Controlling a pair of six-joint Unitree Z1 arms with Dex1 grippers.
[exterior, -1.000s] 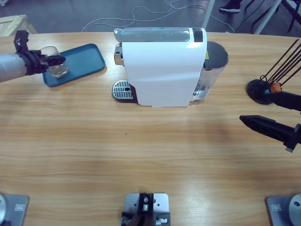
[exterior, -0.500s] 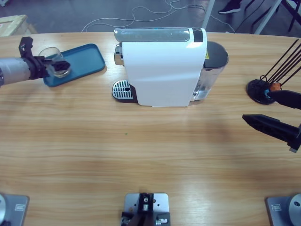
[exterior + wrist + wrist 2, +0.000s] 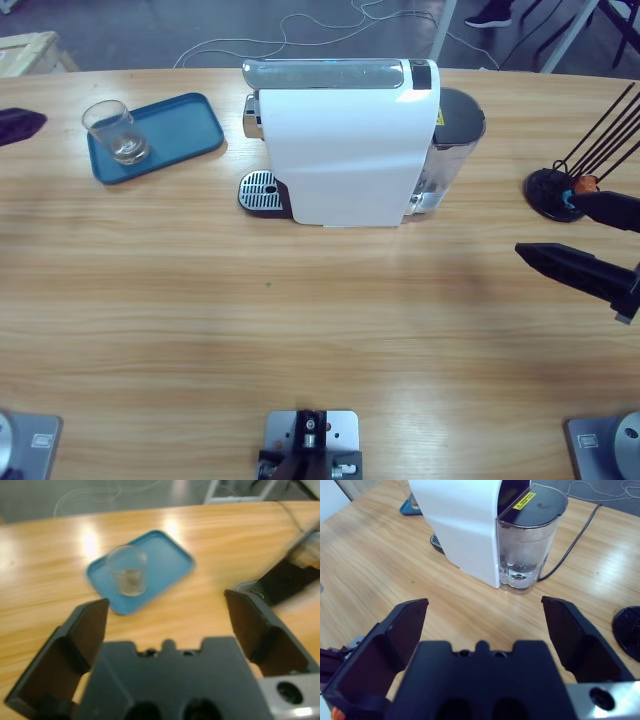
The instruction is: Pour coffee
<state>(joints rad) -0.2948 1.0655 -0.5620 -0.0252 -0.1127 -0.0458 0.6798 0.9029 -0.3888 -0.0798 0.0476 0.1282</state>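
A clear glass cup stands upright on the blue tray at the table's far left. The white coffee machine stands at the back middle, its round drip grate empty and its water tank at its right end. My left gripper is open and well back from the cup; only its dark tip shows at the high view's left edge. My right gripper hovers open over the right side of the table, holding nothing.
A black round stand with thin black rods sits at the far right, close to my right gripper. The machine's black cord runs off behind the tank. Bare wood stretches across the front of the table.
My left gripper has let go of the glass cup and drawn back off the left edge. The cup stays on the tray. The right arm has hardly moved.
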